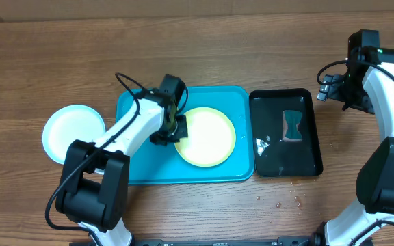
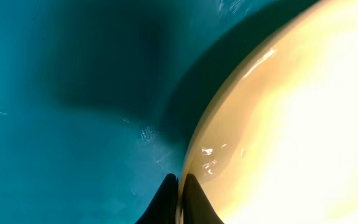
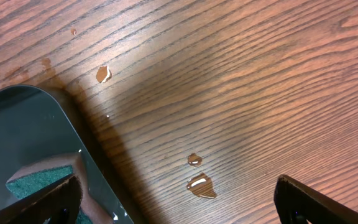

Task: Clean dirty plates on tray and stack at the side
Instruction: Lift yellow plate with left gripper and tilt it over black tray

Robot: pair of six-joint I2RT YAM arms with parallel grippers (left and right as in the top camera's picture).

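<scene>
Lime-green plate (image 1: 207, 137) lies in the turquoise tray (image 1: 142, 171); the left tool (image 2: 179, 199), arm stretched low, pinches its rim. The right tool (image 3: 178, 199) hangs spread over the wooden surface (image 1: 46, 55), water-spotted, beside the black tray (image 1: 306, 160).

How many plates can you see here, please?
2: a lime green plate on the turquoise tray, its rim in the left pincer, and a pale plate on the table left of the tray. Another may be hidden under it.
</scene>
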